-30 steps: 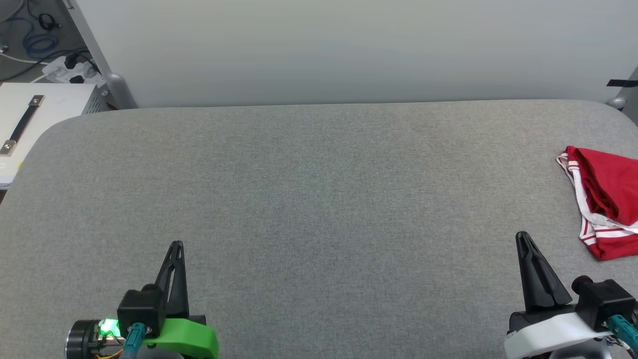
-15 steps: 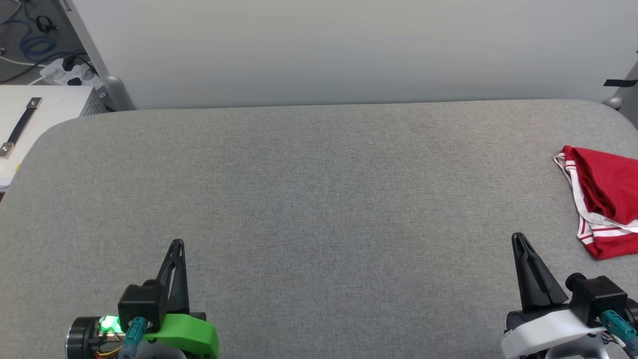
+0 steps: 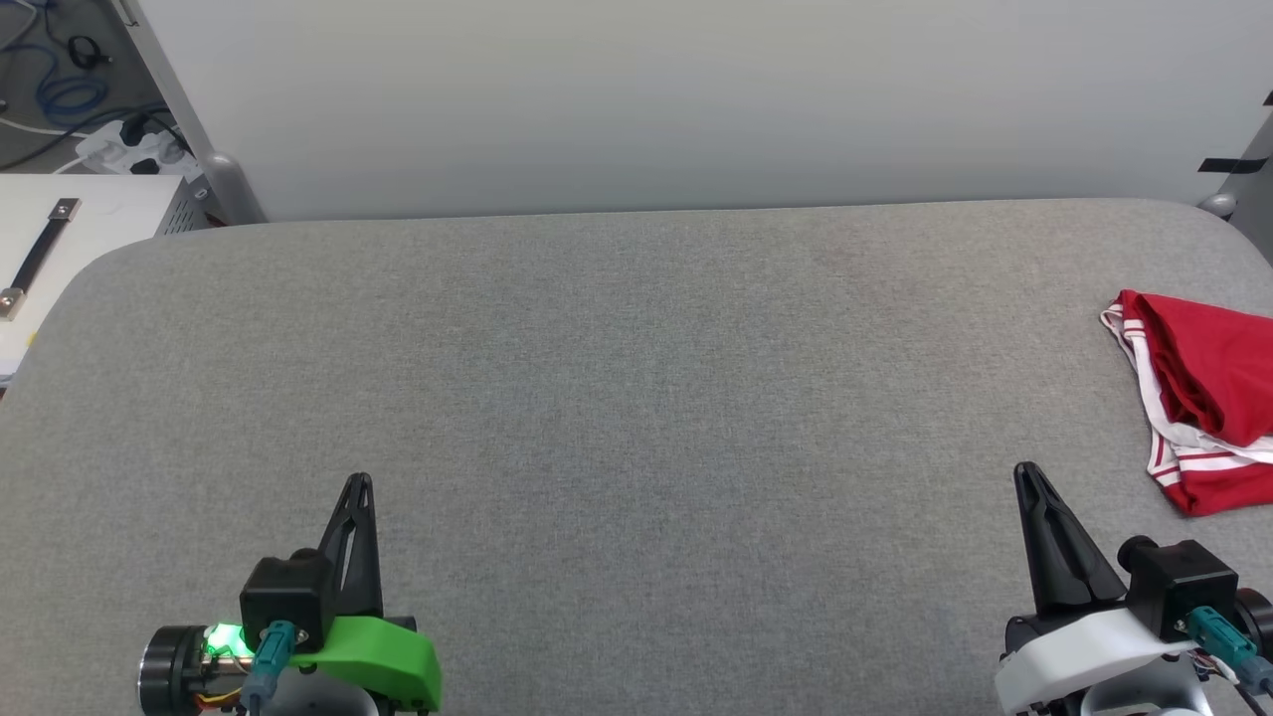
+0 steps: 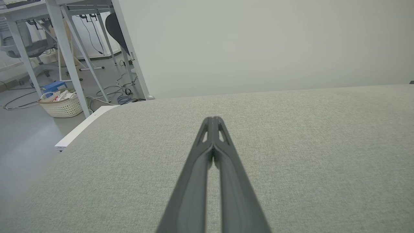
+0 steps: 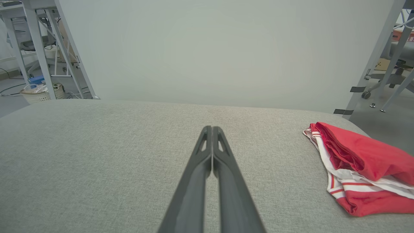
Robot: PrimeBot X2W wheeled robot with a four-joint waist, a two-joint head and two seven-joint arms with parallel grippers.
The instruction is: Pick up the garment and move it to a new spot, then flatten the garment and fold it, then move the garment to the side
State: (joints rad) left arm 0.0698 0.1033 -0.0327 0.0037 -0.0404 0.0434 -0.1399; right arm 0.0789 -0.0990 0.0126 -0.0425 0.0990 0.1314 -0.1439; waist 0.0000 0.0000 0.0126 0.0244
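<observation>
The grey counter (image 3: 636, 398) spreads wide and open between its rounded far corners. The garment (image 3: 1208, 398) lies bunched at its right edge. Near the front edge, the left hand (image 3: 359, 481) and right hand (image 3: 1024, 469) are pressed closed, holding nothing.

right gripper (image 5: 212, 129) closed, garment (image 5: 362, 168) bunched, grey table (image 5: 97, 155)

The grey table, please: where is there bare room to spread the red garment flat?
The whole middle of the table is bare, from its back edge down to the left gripper and the right gripper. The crowded part is the right edge, where the bunched garment lies.
</observation>
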